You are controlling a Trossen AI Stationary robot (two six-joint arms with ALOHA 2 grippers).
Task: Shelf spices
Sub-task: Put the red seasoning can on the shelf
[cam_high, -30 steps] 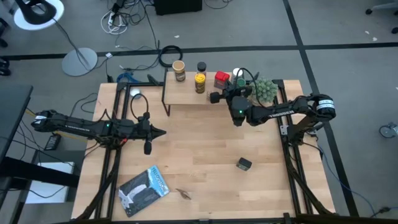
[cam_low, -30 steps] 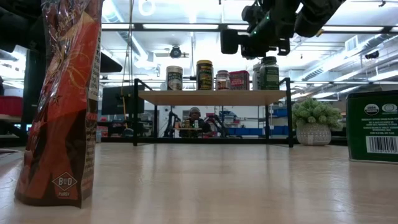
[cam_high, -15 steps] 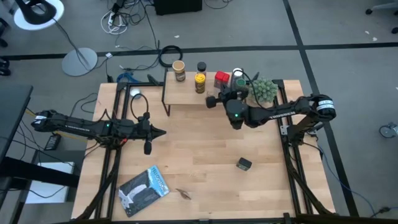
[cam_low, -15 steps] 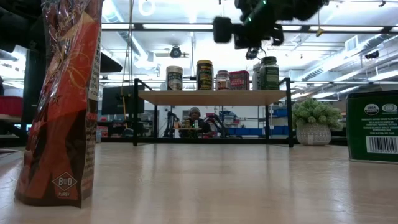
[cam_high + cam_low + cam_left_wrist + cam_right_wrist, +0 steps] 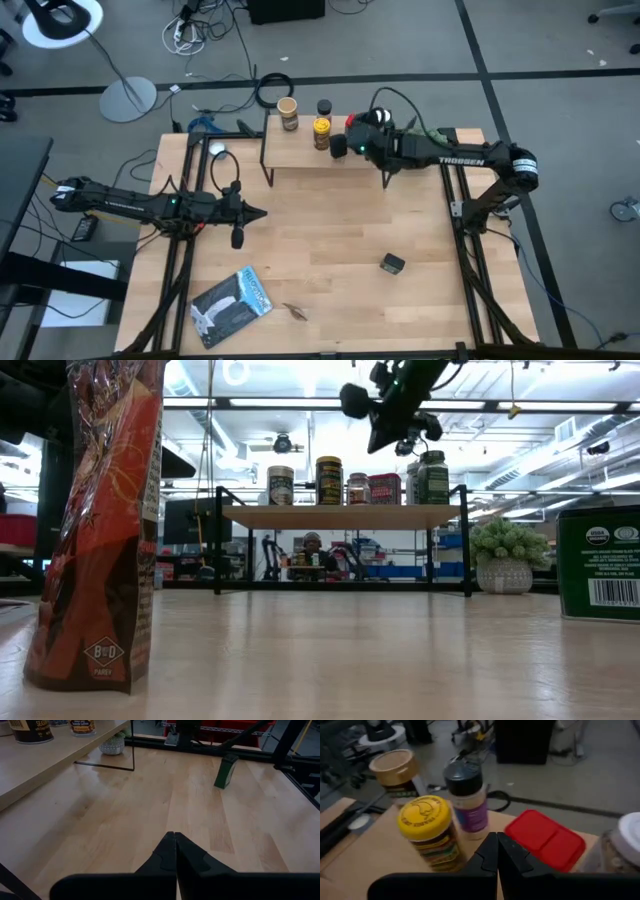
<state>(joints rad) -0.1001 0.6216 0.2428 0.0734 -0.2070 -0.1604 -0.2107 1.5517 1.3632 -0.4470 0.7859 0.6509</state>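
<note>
The shelf (image 5: 300,152) (image 5: 340,515) stands at the table's far edge. On its board rest a tan-lidded jar (image 5: 395,770), a black-lidded bottle (image 5: 465,790), a yellow-lidded jar (image 5: 427,827), a red tin (image 5: 545,837) and a white-capped jar (image 5: 630,830). A dark-lidded jar (image 5: 433,477) stands at the shelf's right end; my right arm hides it in the high view. A green tin (image 5: 392,263) stands on the table. My right gripper (image 5: 496,852) (image 5: 338,148) hovers shut above the shelf, touching nothing. My left gripper (image 5: 175,850) (image 5: 260,212) waits shut at the table's left.
A small potted plant (image 5: 505,555) sits right of the shelf. A blue-white flat packet (image 5: 232,305) and a small brown scrap (image 5: 295,312) lie near the table's near-left edge. In the low view a red-orange packet (image 5: 100,520) stands close at the left.
My right arm has turned its gripper over the shelf. Its gripper has moved slightly left, away from the dark-lidded jar at the shelf's right end. The jars have stayed where they were.
</note>
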